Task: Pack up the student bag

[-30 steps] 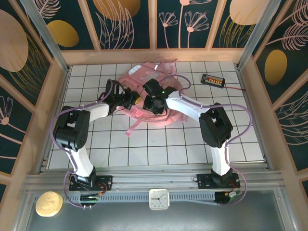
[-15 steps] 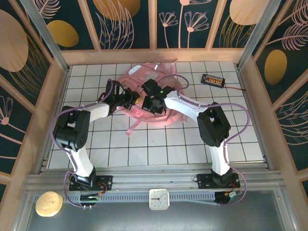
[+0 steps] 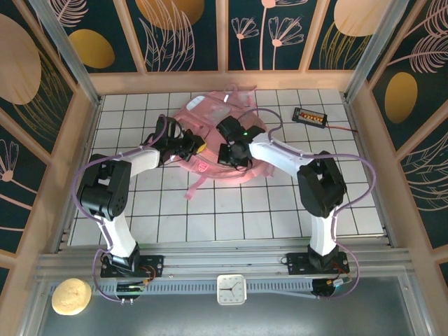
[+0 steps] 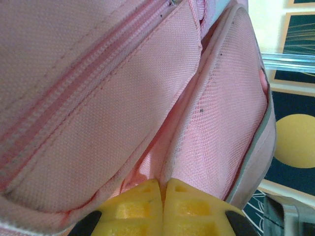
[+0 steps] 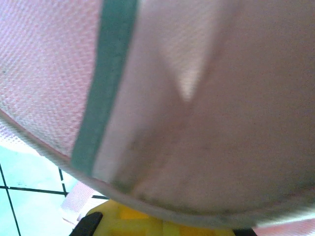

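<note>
On the far half of the worktop lies the student bag. The left gripper is clamped on its pink fabric fold. The right gripper is closed at its edge. Likely step: opening a pocket. Next, draw the right side away while the left holds still.

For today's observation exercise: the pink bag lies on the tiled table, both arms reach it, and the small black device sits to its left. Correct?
No. The small black device lies to the right of the pink bag, not its left, as the top external view shows. The rest holds.
</note>
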Robot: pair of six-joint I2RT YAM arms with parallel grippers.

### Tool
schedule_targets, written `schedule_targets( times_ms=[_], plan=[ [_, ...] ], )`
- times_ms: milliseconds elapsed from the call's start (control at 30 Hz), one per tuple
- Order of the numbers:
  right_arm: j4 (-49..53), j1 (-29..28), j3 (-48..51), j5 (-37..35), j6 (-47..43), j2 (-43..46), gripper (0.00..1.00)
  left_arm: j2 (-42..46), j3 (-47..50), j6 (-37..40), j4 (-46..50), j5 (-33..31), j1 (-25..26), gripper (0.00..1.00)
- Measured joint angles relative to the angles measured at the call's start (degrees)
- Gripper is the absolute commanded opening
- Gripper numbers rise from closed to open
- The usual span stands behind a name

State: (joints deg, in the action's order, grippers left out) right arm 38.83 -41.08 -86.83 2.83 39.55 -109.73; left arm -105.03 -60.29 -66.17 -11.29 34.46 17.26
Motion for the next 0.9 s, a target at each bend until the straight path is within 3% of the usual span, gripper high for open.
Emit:
schedule_targets(
  times_ms=[333, 900],
  plan=[
    [1.55, 5.09, 2.62, 5.33, -6.75, 2.34, 0.0, 0.0, -0.37, 2.16, 1.53, 0.26, -0.11, 0.0],
    [9.68, 9.81, -4.0, 10.19, -35.41, 1.01, 0.0, 0.66, -0.85, 7.98, 6.47, 1.09, -1.62, 0.0]
  ],
)
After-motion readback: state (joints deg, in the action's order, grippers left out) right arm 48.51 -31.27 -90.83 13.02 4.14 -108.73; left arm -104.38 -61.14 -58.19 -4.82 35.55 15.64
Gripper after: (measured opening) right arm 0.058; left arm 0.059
